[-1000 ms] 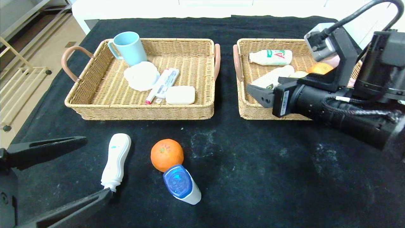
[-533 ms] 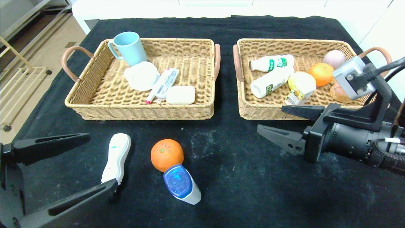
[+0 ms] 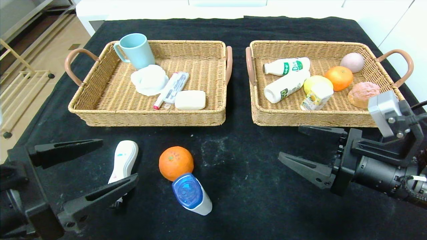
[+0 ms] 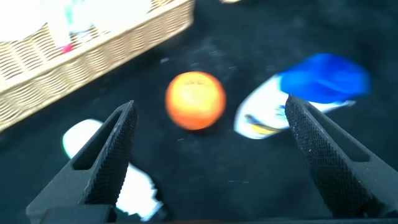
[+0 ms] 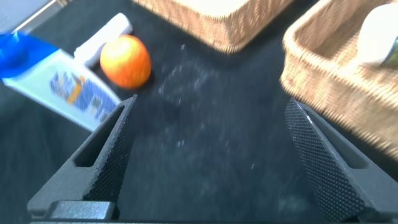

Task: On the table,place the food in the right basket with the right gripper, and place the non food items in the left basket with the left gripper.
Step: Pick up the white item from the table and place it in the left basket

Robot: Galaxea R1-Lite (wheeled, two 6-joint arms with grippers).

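A blue-capped white tube (image 3: 191, 196) is seen close to the round orange (image 3: 175, 163) at lower centre of the worktop (image 3: 253, 186) (wavy bottle (image 3: 122, 165) alongside); both pincers, left (image 3: 87, 168) and right (image 3: 308, 150), are spread wide, empty.

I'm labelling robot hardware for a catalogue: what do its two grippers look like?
Both are matte black. The left gripper is bulky, with two long tapered fingers with slots. The right gripper has two pointed fingers with ridged pads, a grey box on a black bracket, and braided black cabling.
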